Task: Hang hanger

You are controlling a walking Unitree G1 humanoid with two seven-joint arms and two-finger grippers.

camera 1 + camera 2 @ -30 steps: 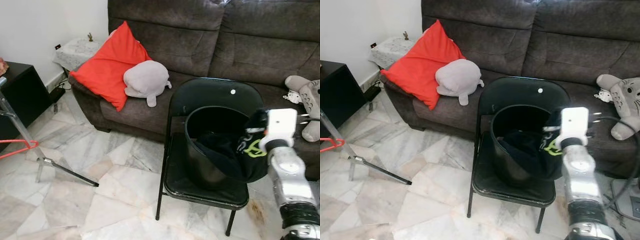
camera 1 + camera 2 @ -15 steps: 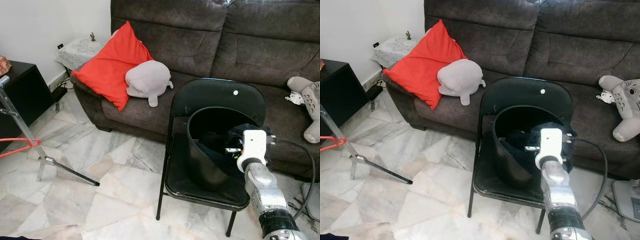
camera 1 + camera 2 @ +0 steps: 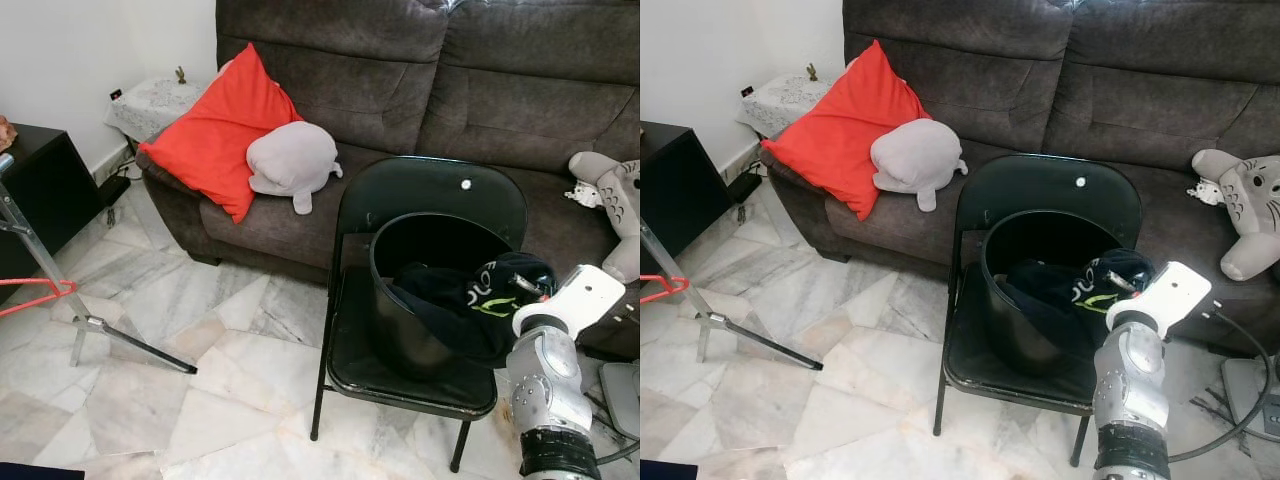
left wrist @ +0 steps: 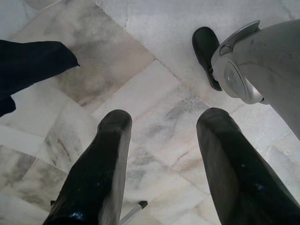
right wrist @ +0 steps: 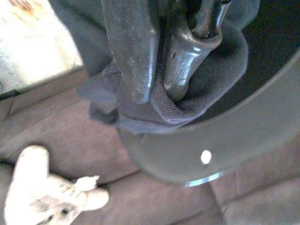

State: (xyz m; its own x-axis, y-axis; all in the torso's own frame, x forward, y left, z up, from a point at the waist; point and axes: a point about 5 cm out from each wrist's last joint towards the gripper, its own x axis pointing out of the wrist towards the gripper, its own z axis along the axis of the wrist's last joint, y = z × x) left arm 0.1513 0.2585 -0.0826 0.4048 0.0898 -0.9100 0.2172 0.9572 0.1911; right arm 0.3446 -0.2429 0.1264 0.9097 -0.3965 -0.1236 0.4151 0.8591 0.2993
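**Hanger at far left while dark garment is clamped over the bucket**

Hanger [image 3: 38,296], red, is seen at the far left edge, beside the leg of a metal stand [image 3: 60,290] on the marble floor [image 3: 180,390], well apart from the chair.

Compared with half a second ago, the right arm has been swung outward: the white wrist block, then held in front of the bucket, is now seen to the right of it and tilted, and the garment has been drawn up over the right part of the rim.

The right gripper [image 5: 157,91] is closed on a fold of the dark garment [image 3: 465,310], with cloth bunched around both fingertips [image 5: 133,70]. The silver forearm is raised from the lower right, angled up and inward toward the bucket.

The garment, with green and white lettering, is draped partly inside the black bucket [image 3: 400,330] and partly over its rim. The bucket is set on the seat of a black folding chair [image 3: 430,195], in front of a dark sofa [image 3: 400,80].

The left gripper [image 4: 161,154] is pointed down at the floor, its two fingers held apart with nothing between them.
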